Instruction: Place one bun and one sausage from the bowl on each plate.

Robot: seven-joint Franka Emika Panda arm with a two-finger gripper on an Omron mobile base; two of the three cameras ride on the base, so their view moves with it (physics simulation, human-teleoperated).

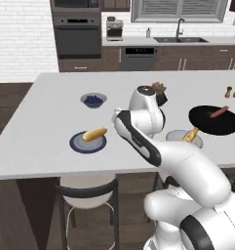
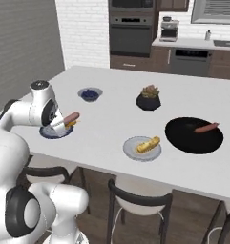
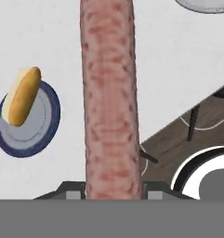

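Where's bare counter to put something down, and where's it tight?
Bare: the wide stretch behind the berry bowl and plant pot toward the far edge, and the middle between blue-rimmed plate and grey plate. Crowded: grey plate beside black bowl, and the blue-rimmed plate, where the gripper holds a sausage by the bun.

My left base camera sits behind and left of my arm, looking forward and down across the white counter (image 1: 50,141) toward the far oven wall. My right base camera sits behind and to the right, facing the same counter from the other side. Both share the blue-rimmed plate (image 1: 88,142) (image 2: 55,132), the pale plate (image 1: 180,135) (image 2: 142,148) and the black bowl (image 1: 215,120) (image 2: 194,135). My hand camera looks along my fingers, very near the sausage (image 3: 111,102), with that blue-rimmed plate (image 3: 29,122) below.
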